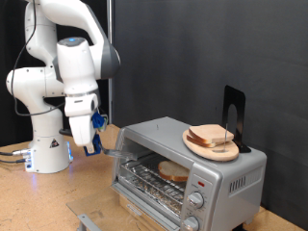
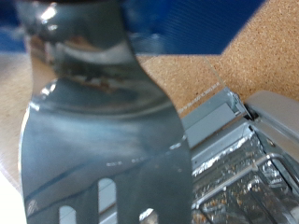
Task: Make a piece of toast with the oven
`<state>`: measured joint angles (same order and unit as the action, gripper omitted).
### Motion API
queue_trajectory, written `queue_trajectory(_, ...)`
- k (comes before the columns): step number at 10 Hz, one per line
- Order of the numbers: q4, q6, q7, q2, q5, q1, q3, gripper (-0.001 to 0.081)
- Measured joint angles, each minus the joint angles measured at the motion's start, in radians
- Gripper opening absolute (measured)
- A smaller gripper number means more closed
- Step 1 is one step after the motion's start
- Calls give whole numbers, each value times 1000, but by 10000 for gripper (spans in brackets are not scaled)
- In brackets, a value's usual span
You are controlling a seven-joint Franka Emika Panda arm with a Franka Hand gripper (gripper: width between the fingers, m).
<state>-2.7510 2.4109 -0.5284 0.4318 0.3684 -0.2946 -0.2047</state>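
Observation:
The silver oven (image 1: pixel 234 179) stands at the exterior view's right, its front door looking folded down. A piece of toast (image 1: pixel 173 171) lies on the wire rack inside. My gripper (image 1: pixel 89 137), with blue fingers, hangs just beyond the oven's left end and is shut on a metal spatula (image 1: pixel 108 151). In the wrist view the slotted spatula blade (image 2: pixel 103 140) fills most of the picture, with the oven's foil-lined tray (image 2: pixel 238 163) beyond it. The blade stays outside the oven and carries nothing.
A round wooden plate (image 1: pixel 199 147) with bread slices (image 1: pixel 212 137) sits on the oven's roof, beside a black upright stand (image 1: pixel 234 110). The robot base (image 1: pixel 48 149) is at the left on a cork-brown tabletop (image 1: pixel 38 202). The oven door's grey handle shows at the bottom edge.

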Motion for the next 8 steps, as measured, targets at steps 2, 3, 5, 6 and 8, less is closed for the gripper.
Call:
queue_trajectory(2,5,-73,-22,82,7,0,42,400)
queue_trajectory(3,6,-102,-28,115,7,-1,58,400)
queue_trajectory(5,9,-153,-29,156,1,-6,72,400)
queue_trajectory(6,12,-174,-29,164,-1,-8,73,400)
queue_trajectory(8,9,-172,-29,164,2,-6,73,400)
